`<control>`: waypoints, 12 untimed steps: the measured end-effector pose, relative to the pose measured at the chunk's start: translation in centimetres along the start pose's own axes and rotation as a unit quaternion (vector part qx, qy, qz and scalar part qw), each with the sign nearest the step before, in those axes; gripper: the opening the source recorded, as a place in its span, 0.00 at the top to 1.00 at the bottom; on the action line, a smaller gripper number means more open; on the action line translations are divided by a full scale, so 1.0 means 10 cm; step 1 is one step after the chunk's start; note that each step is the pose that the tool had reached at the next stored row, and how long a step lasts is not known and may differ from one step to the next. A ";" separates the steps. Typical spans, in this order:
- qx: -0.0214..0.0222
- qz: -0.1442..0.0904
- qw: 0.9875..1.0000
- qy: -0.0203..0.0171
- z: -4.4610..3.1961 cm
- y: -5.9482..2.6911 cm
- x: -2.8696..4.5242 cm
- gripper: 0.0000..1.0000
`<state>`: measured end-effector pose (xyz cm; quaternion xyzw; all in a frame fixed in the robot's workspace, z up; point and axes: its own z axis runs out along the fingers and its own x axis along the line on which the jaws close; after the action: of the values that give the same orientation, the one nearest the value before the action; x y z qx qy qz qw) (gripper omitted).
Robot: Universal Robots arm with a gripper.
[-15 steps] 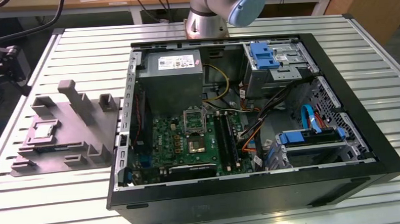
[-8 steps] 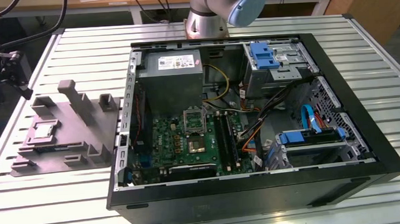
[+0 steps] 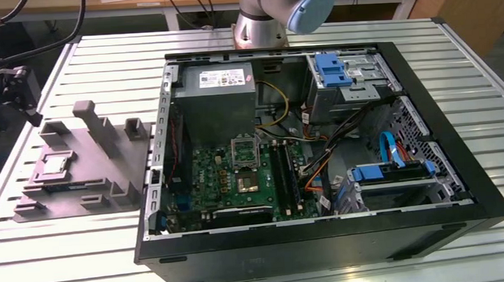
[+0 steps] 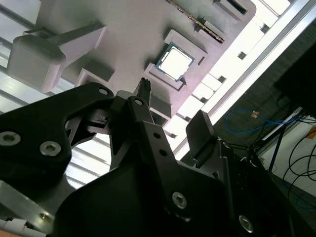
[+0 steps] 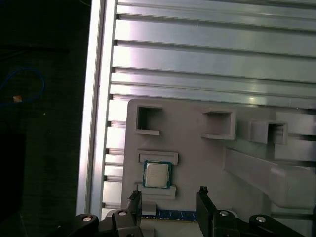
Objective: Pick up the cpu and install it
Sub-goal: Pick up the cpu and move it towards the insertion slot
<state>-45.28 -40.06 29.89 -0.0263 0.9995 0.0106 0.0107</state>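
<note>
Both steps of the task look undone: the cpu (image 5: 157, 175), a small flat square with a dull silvery metal top and a thin dark green edge, lies in a shallow recess of the matte grey plastic holder (image 5: 197, 163). The holder stands on the ribbed aluminium table (image 5: 212, 59), to the exterior view's left of the black sheet-metal computer case (image 3: 483, 188). The hand (image 5: 169, 200) hovers well above the holder, its black fingers spread apart with nothing between them. The socket (image 3: 248, 181) on the green motherboard seems to hold no chip, so lifting and installing both remain
</note>
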 end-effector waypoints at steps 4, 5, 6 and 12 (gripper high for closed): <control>0.000 0.000 1.000 0.000 0.007 0.000 0.000 0.44; 0.000 0.000 1.000 0.000 0.008 0.000 0.000 0.44; 0.000 0.000 1.000 0.000 0.008 0.000 0.001 0.44; 0.000 0.000 1.000 0.000 0.024 -0.001 0.001 0.44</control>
<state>-45.28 -40.06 29.66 -0.0263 0.9995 0.0106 0.0108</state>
